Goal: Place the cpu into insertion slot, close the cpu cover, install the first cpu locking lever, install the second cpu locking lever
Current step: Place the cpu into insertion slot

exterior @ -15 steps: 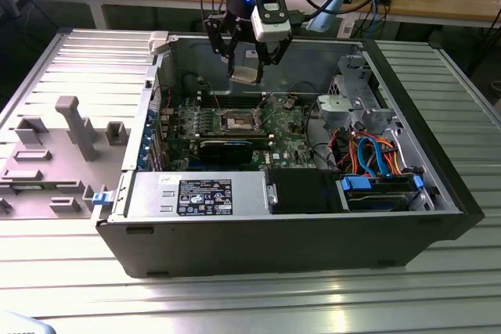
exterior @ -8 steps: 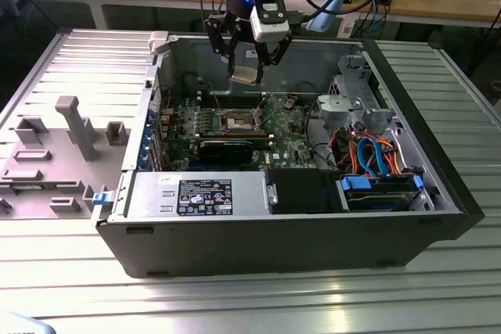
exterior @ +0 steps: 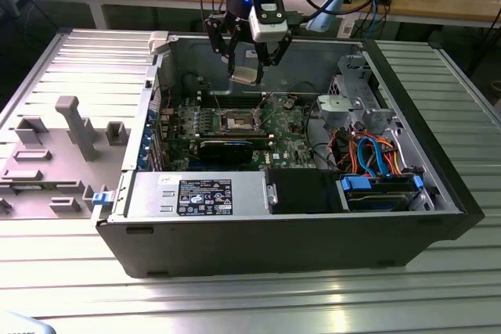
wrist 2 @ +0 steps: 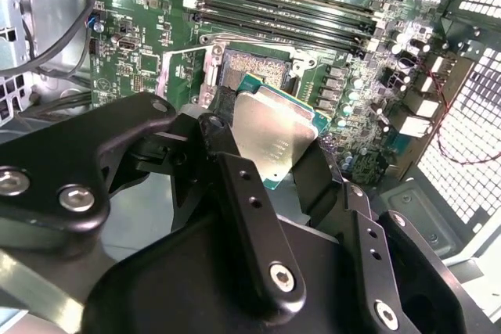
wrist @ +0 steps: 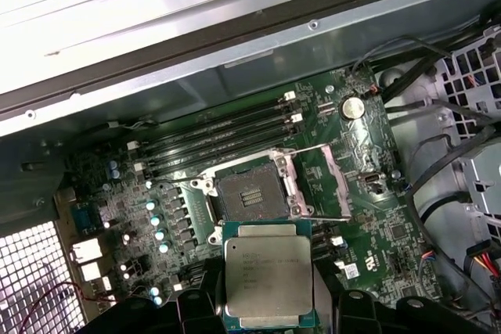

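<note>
My gripper [exterior: 247, 68] is shut on the cpu [exterior: 246, 76], a small square chip with a silver top, and holds it in the air above the motherboard inside the open computer case. Both wrist views show the cpu [wrist: 268, 275] [wrist 2: 274, 134] flat between the black fingers [wrist 2: 239, 177]. The insertion slot [wrist: 249, 193] [exterior: 237, 121] lies bare on the green board, with its dark pin field showing, a short way below and ahead of the chip. The cpu cover [wrist: 291, 184] stands swung up at one side of the slot, with thin wire levers [wrist: 338, 185] raised beside it.
Long black memory slots [wrist: 219, 134] run beside the socket. A black card [exterior: 225, 146] sits in front of it. The case wall [exterior: 188, 56], drive cage [exterior: 356, 103] and orange and blue cables [exterior: 372, 158] ring the board. A grey fixture plate [exterior: 55, 146] lies at the exterior view's left.
</note>
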### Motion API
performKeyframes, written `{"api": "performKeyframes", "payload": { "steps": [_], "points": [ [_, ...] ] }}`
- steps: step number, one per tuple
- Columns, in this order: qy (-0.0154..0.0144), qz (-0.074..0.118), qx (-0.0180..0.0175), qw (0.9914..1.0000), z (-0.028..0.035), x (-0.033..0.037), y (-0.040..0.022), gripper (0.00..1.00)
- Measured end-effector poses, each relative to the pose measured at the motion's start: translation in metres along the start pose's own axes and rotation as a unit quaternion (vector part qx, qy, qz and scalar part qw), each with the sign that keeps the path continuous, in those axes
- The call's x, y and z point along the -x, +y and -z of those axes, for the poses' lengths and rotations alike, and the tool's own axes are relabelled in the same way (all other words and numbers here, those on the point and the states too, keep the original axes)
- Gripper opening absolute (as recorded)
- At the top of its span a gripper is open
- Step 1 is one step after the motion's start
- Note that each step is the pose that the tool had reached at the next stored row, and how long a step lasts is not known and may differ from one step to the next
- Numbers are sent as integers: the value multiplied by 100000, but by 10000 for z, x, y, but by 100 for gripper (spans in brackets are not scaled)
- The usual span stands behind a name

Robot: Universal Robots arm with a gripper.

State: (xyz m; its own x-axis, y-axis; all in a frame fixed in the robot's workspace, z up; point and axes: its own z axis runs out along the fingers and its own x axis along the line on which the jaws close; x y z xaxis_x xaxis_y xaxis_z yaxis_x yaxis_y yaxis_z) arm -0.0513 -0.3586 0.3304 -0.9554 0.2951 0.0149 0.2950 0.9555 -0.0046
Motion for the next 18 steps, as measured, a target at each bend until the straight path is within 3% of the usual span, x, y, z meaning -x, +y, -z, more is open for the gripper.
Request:
{"api": "performKeyframes", "payload": {
  "steps": [18],
  "points": [
    [-47,-2372,-158,99972,-6,0,0,55]
  ]
}}
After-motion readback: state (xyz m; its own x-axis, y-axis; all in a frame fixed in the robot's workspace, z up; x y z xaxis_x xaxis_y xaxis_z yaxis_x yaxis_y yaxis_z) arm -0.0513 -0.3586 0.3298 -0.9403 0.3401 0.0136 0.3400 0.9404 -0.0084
